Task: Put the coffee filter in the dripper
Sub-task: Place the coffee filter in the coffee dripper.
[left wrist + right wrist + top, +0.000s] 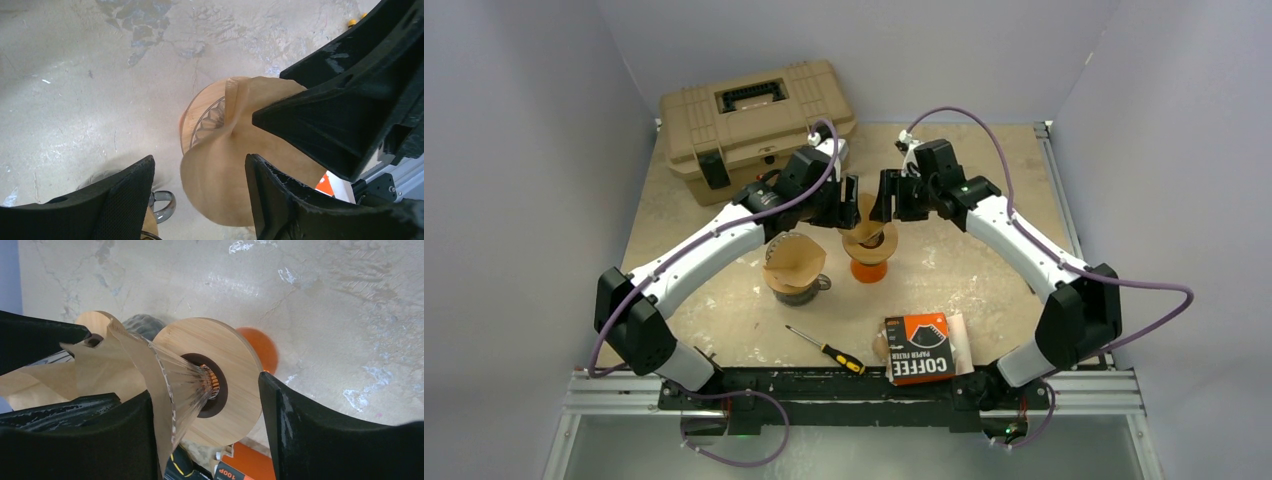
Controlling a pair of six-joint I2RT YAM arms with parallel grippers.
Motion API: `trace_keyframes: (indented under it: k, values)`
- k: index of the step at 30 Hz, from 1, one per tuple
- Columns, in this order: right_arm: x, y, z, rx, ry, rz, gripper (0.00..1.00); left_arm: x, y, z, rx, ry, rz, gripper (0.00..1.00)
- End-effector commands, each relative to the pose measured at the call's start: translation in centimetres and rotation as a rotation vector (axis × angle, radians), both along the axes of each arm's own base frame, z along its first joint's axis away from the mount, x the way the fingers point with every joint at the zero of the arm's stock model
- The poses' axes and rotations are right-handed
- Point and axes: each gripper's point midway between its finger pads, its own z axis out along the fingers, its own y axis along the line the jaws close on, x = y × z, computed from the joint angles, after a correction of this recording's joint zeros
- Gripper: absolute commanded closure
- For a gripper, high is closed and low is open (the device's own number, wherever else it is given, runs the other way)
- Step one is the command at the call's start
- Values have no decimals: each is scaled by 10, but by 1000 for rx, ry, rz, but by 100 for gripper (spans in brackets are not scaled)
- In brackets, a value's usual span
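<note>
A glass dripper [871, 243] with a wooden collar [235, 365] stands on an orange cup [869, 271] at the table's middle. A brown paper coffee filter [860, 222] sits partly in the dripper's cone, its edge sticking up and over the rim [225, 170]. My left gripper [844, 205] is open just left of the dripper, with the filter below its spread fingers [199, 165]. My right gripper [886, 200] is open just right of it. Its fingers straddle the glass cone and collar [204, 387], and the filter's edge [120, 365] lies against one finger.
A second dripper holding a filter [792, 262] stands on a metal mug [802, 292] left of the orange cup. A coffee filter pack [919, 348] and a screwdriver [826, 349] lie near the front edge. A tan toolbox [754, 115] sits at the back left.
</note>
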Motion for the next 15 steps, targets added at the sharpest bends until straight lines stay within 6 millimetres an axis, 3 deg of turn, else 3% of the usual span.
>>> trace_keyframes:
  k: [1,15]
  values:
    - [9,0,10,-29,-48,-13,38,3,-3,5,-14,-19,-21,35]
    - [9,-6,5,-59,-47,-33,48,6,-5,-8,-9,-1,-21,38]
